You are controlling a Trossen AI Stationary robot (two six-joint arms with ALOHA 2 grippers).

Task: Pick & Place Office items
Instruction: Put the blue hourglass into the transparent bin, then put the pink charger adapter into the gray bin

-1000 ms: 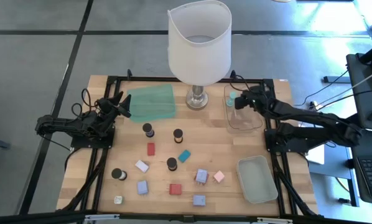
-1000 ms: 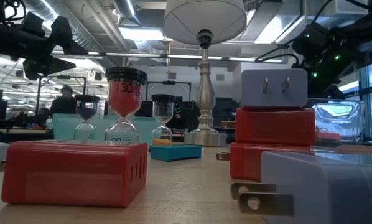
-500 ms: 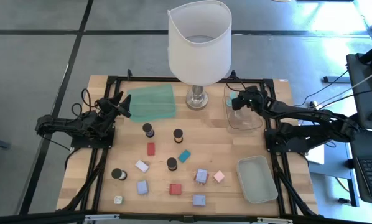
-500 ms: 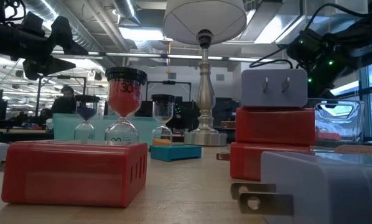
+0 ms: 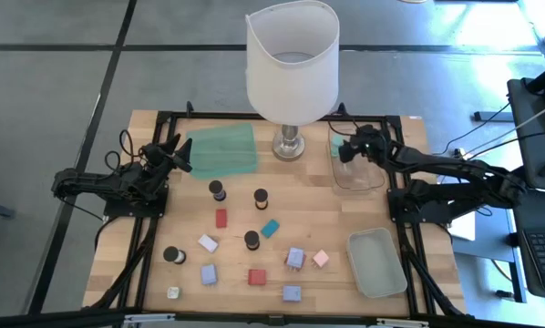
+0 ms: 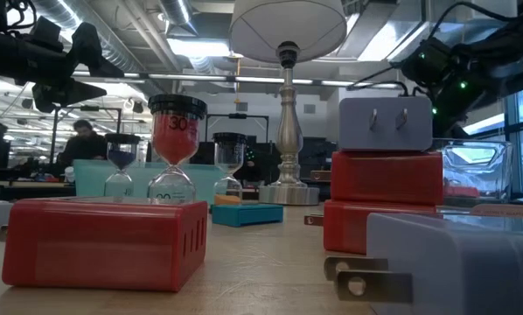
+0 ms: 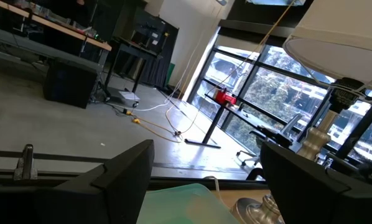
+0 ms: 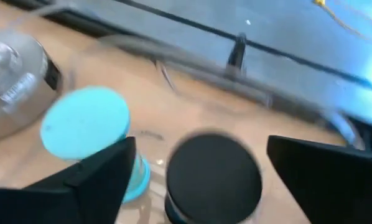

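Observation:
My right gripper (image 8: 201, 148) hangs open over the far clear tray (image 5: 357, 175), slanting down. A black-capped cylinder (image 8: 214, 169) stands upright in the tray between the fingers, with a gap on each side. A teal-capped one (image 8: 85, 122) stands beside it. In the high view the gripper (image 5: 350, 146) hides the black one. Other office items lie on the table: dark-capped cylinders (image 5: 217, 189) (image 5: 261, 197), a red block (image 5: 221, 218), a lavender block (image 5: 294, 258), a pink one (image 5: 321, 259). My left gripper (image 5: 176, 151) waits open at the left, above the green mat's edge.
A big white-shaded lamp (image 5: 291, 64) stands at the far middle, its metal base (image 5: 290, 146) right beside the far tray. A green mat (image 5: 221, 150) lies to its left. A grey tray (image 5: 376, 262) sits near right.
My right gripper has shifted a little toward the table's left above the far tray. The left arm and the items on the table have kept still.

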